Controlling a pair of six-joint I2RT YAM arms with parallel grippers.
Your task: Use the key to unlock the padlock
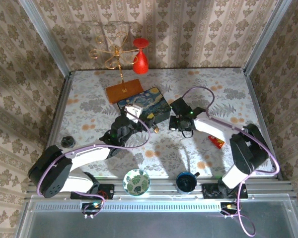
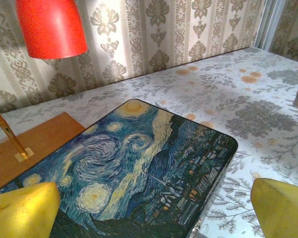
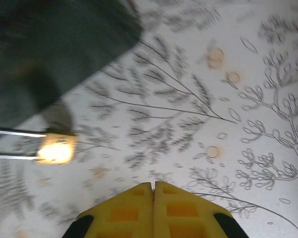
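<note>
Yellow right gripper (image 3: 154, 186), blocky brassy padlock (image 3: 54, 150)

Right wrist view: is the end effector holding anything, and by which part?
Nothing visibly held: the right end effector is shut on itself, and the padlock hangs apart from it.

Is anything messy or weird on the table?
Nothing is spilled or broken. One odd bit: the right gripper is pinched shut on nothing, while the padlock hangs off to its side, from the front of the blue box.
</note>
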